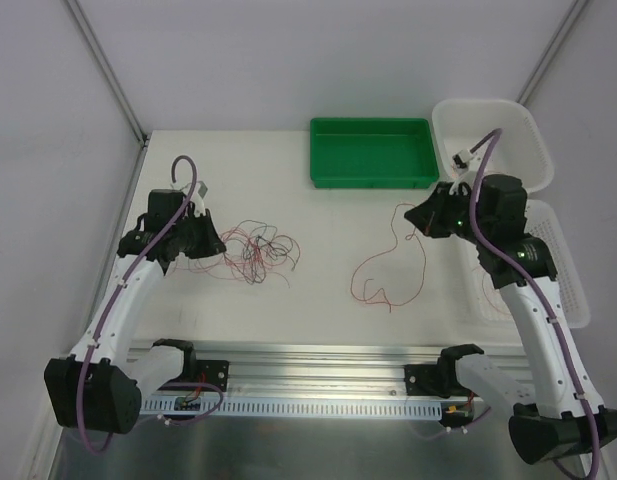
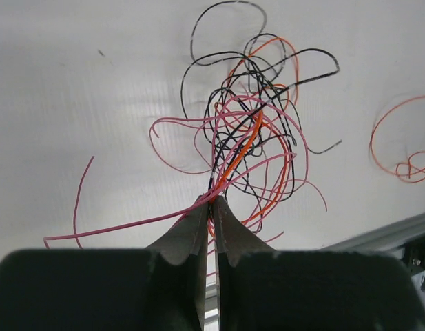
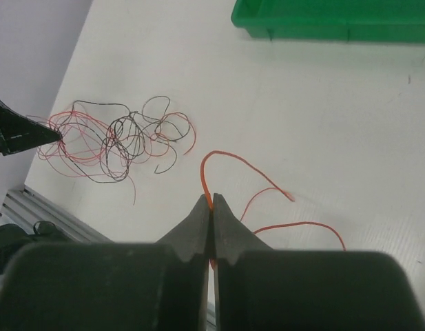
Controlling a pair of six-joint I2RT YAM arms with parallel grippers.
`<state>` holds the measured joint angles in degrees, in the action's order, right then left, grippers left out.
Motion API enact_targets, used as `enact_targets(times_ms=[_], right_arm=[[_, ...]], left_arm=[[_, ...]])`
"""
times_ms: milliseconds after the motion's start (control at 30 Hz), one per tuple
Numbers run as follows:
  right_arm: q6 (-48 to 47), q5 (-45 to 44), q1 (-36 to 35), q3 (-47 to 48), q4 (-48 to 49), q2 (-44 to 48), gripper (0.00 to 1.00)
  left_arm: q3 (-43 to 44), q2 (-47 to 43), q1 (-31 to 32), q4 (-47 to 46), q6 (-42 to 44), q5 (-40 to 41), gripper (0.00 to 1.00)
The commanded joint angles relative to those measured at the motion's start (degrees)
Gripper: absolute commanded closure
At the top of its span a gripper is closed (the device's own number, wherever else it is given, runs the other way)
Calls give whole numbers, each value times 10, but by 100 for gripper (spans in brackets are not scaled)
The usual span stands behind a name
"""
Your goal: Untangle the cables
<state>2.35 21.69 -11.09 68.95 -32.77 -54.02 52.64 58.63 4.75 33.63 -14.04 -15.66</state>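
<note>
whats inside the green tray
From above, the green tray shows only bare floor, with no cable in it. Its near wall covers a thin strip of floor just behind it. The tangle and the red cable are outside it.

The left tool (image 2: 213, 201) pinches pink and orange strands of the tangled cables (image 2: 248, 142).
</note>
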Motion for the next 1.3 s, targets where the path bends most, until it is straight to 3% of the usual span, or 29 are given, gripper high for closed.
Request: enact_targets(times_ms=[0,167,333,467,567,600,800,1100,1267], right_arm=[[-10,-13,-26,-79,19,-3,99],[-19,-70,-97,-176,20,-20,97],[-19,-101,-146,-261,47,-54,83],[-12,-106,-164,-278,71,-88,73],[-18,-122,-187,-265,71,-130,60],[-19,-126,-197,-260,66,-139,53],[-12,-198,-222,-228,40,-182,36],[101,-268,-227,-243,74,-180,35],[180,-299,-253,-265,111,-173,26]], left_arm=[[-28,28,8,-12,9,-58,97],[-52,42,8,-12,17,-42,90],[-57,32,8,-13,14,-25,73],[-61,21,8,-14,10,-10,66],[-61,18,8,-14,9,2,60],[-61,14,8,-14,9,4,59],[-66,2,8,-14,9,19,56],[-66,-1,8,-15,7,13,55],[-65,-1,8,-15,7,9,55]])
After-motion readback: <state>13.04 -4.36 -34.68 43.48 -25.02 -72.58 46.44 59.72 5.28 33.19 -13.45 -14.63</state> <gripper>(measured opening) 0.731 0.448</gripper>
